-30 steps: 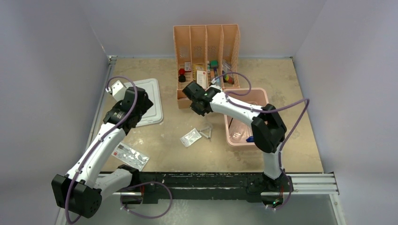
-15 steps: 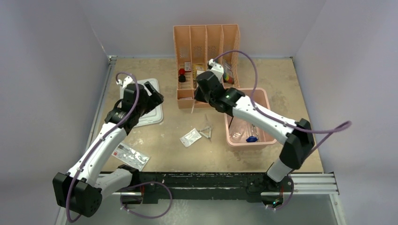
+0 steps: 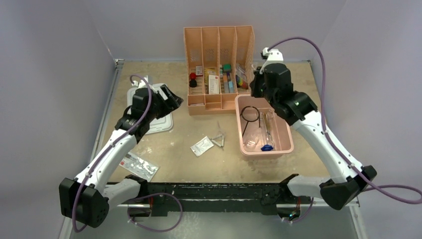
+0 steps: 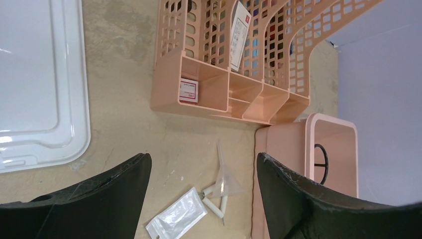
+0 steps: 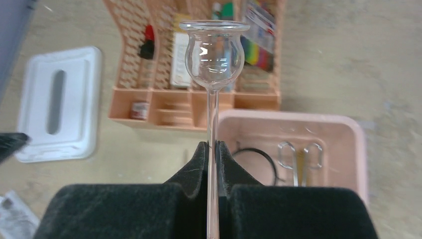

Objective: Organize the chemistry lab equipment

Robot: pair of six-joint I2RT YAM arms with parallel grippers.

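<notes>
Near peach organizer (image 3: pixel 219 37), right gripper (image 5: pixel 212 149) pinching glass tube (image 5: pixel 214 50), left gripper (image 4: pixel 202 159) spread, labels (image 4: pixel 188 90) unreadable

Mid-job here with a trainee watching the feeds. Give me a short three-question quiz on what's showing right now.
1. True or false: the right gripper is shut on the stem of a glass tube.
2. Where does the wire ring lie? A in the pink bin; B on the table; C in a gripper.
3. Fill in: the left gripper is ____.
Key: 1 true; 2 A; 3 open.
</notes>
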